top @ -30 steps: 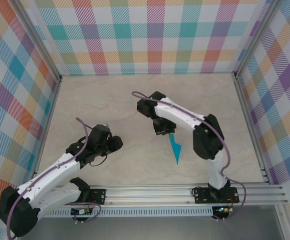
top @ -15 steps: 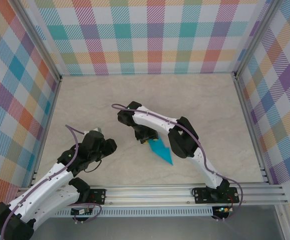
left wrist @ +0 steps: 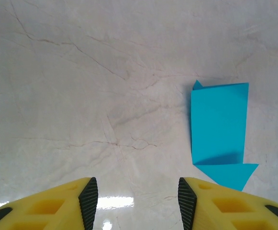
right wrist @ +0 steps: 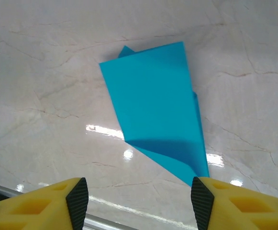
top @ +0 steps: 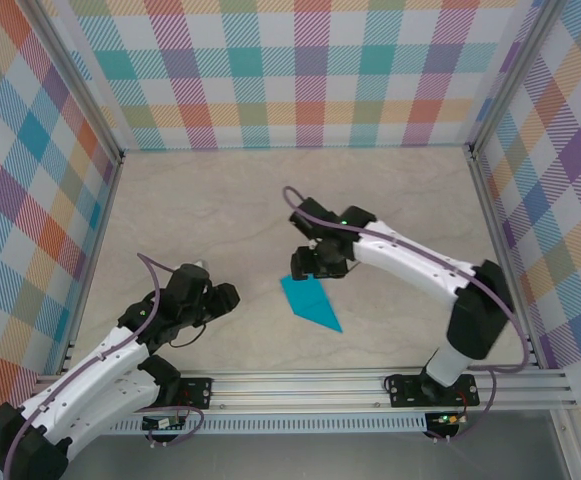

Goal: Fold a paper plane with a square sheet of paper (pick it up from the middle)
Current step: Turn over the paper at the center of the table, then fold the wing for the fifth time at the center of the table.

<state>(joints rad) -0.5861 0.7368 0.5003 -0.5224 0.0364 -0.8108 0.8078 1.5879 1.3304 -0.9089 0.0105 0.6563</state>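
The teal-blue paper plane (top: 310, 302) lies flat on the marble table, a folded narrow shape whose point faces the near right. My right gripper (top: 315, 266) hovers just behind its wide end, open, with nothing in it. In the right wrist view the paper plane (right wrist: 153, 110) lies ahead of the right gripper (right wrist: 138, 203), its tip reaching the right fingertip (right wrist: 202, 201). My left gripper (top: 218, 297) stands open to the plane's left, apart from it. The left wrist view has the paper plane (left wrist: 219, 132) ahead and to the right of the left gripper (left wrist: 138, 201).
Plaid walls (top: 290, 70) close in the table on three sides. An aluminium rail (top: 370, 385) runs along the near edge, just in front of the plane's point. Bare marble (top: 220, 200) lies to the back and left.
The right gripper has let go of the plane, which now lies flat on the table. The right arm has swung back to the right. The left arm has hardly moved.
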